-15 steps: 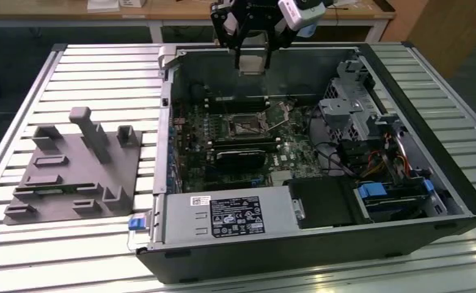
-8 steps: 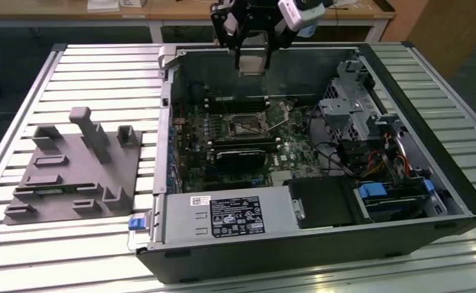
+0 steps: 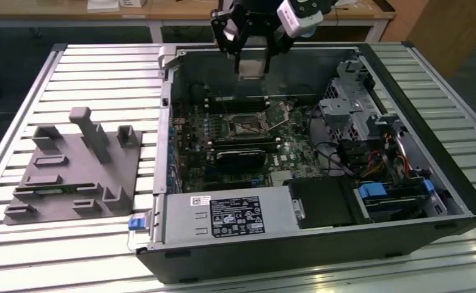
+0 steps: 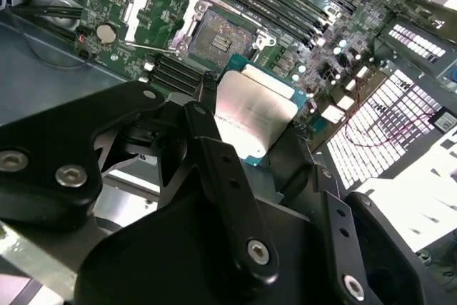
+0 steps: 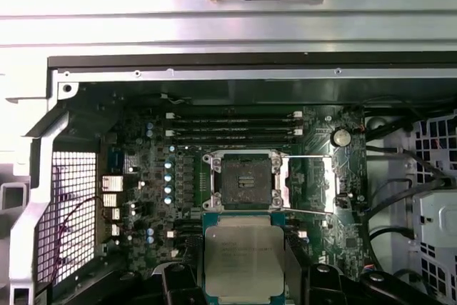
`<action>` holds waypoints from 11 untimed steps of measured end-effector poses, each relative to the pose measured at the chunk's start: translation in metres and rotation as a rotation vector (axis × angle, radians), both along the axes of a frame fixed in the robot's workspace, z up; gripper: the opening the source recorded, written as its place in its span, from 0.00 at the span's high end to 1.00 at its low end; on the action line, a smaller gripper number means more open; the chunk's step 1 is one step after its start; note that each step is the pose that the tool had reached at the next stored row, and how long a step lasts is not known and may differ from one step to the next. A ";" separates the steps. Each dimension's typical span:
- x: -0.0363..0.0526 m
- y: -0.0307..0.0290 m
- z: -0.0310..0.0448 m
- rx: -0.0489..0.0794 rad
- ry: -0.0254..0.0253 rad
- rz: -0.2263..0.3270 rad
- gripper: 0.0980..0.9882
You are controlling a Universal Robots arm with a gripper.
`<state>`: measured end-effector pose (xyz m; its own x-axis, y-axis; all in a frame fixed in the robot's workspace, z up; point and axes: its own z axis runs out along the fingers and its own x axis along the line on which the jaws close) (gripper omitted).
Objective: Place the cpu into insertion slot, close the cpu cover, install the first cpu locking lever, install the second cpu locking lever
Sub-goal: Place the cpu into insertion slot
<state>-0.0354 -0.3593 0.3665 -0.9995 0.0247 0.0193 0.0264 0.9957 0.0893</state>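
Observation:
My gripper [image 3: 252,72] hangs over the far side of the open computer case [image 3: 166,122], shut on the cpu [image 3: 252,63]. In both wrist views the cpu [image 4: 253,116] [image 5: 243,258] shows its dull silvery top on a green edge, clamped between black fingers [image 4: 214,155] [image 5: 187,266]. The insertion slot [image 5: 246,180] [image 4: 225,35] [image 3: 242,124] lies bare on the motherboard, below and ahead of the cpu. The cpu cover [image 5: 310,182] [image 4: 158,16] is flipped open beside the slot. Thin wire locking levers [image 5: 307,156] stand released along the cover.
Long black memory sticks [image 5: 232,128] run beside the slot. A drive cage with cables [image 3: 360,128] fills the case at the exterior view's right, and a labelled power supply [image 3: 238,217] the near end. A grey fixture block [image 3: 74,171] sits on the slatted table at the exterior view's left.

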 end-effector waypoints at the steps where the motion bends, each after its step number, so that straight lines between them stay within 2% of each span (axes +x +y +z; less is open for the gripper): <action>1: 0.0000 0.0000 -0.0009 0.000 0.0000 0.000 0.51; 11: 0.0000 0.0000 -0.0095 0.000 0.0000 0.000 0.51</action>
